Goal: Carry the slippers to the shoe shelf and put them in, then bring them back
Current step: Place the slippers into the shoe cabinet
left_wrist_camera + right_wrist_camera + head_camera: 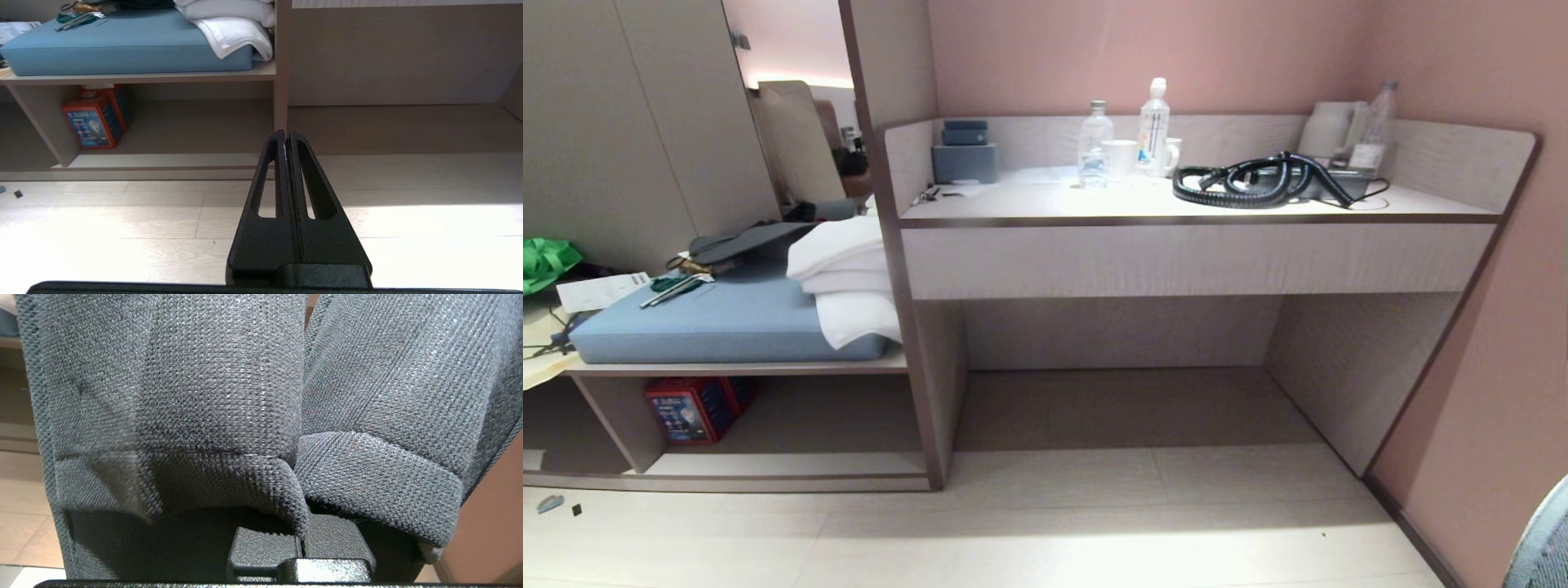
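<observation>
- Your right hand (301, 543) is clamped on the slippers (229, 396) (both hang together, filling the right wrist view).
- Your left hand (287, 136) has its fingers pressed together, empty, above the floor (122, 228).
- The shoe shelf (1119, 408) stands ahead, under the blue cushion.

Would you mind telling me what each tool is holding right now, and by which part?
The right tool is shut on the slippers, pinching their cloth edges where the two meet. The left tool is shut and holds nothing.

Warm glare on the desk top (1143, 200), shadowed recess beneath, bowed edges, blurred close-up slippers (229, 396).
</observation>
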